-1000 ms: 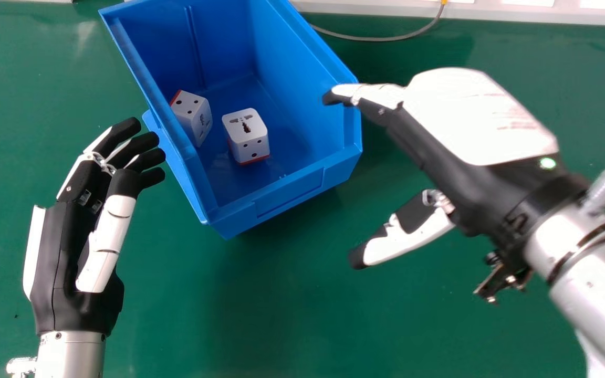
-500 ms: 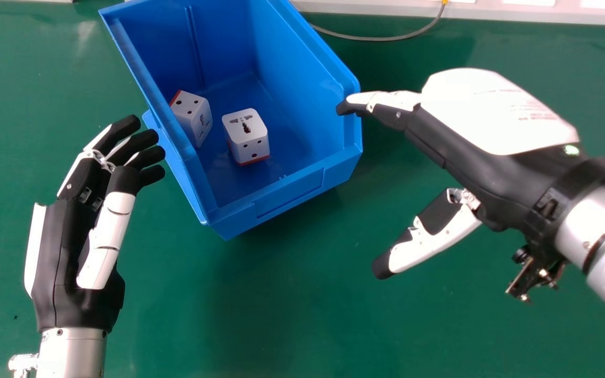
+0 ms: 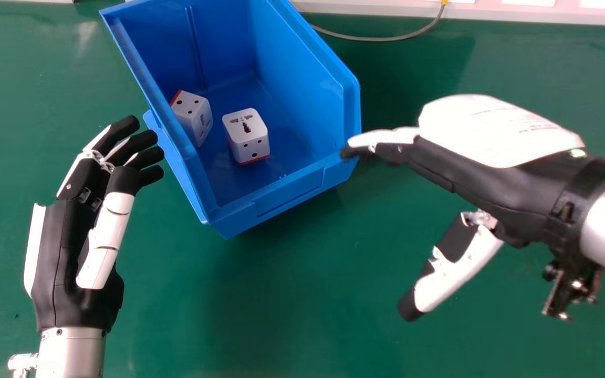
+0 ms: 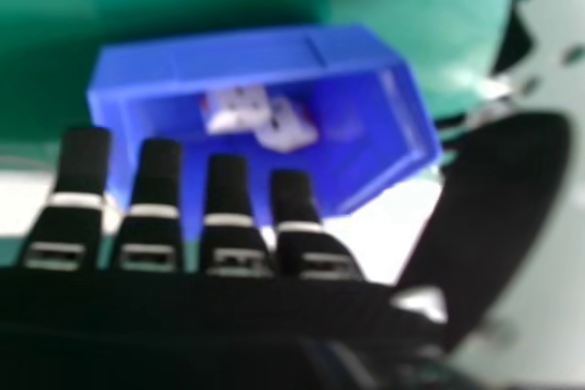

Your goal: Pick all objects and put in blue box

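Cubes (image 3: 246, 137), a white pair, are sitting inside the box (image 3: 294, 191) at nine o'clock from the right hand (image 3: 491, 136), which is hovering over the table (image 3: 281, 304) with fingers and thumb spread wide. At the box's eight o'clock, the left hand (image 3: 58, 262) is holding its fingers loosely extended.

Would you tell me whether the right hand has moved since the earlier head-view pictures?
Yes. Judged against the blue box, the right hand has shifted toward the head view's right and bottom edges.
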